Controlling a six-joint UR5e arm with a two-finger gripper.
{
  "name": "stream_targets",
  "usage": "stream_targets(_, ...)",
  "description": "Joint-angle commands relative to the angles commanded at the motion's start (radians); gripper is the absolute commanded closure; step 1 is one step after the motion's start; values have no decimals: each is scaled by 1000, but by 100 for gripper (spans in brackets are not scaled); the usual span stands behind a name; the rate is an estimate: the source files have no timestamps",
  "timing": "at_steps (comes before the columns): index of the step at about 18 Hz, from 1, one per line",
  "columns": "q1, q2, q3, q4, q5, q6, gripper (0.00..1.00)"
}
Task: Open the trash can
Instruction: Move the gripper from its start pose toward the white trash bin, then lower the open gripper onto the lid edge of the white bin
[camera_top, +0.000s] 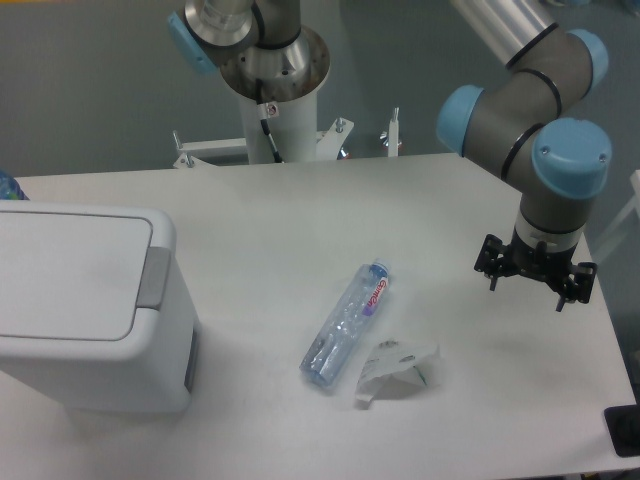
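Note:
The trash can (85, 300) is a large white bin with rounded corners at the left of the table. Its flat white lid (65, 272) lies shut, and the grey push-latch tab (153, 277) sits on the lid's right edge. My gripper (528, 292) hangs above the table at the far right, well away from the can. Its fingers are spread apart and hold nothing.
A clear plastic bottle (347, 325) with a blue cap lies on its side mid-table. A crumpled white paper (395, 368) lies just right of it. The arm's base post (275, 90) stands at the table's back edge. The table's right edge is close to the gripper.

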Motion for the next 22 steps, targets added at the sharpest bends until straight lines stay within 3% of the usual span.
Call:
stream_targets(7,-20,20,-9,-3,-6,-23,0)
stream_targets(11,-61,64,-66,0,-32,-29,0)
stream_targets(14,-112,93,-83,-5,-41,-171,0)
stream_targets(16,-144,126,-115,-3,-76,-271,0)
stream_targets(19,-167,210,-175,5,-142,-305,0)
stream_targets(22,-183,268,-178,6,-239,-405,0)
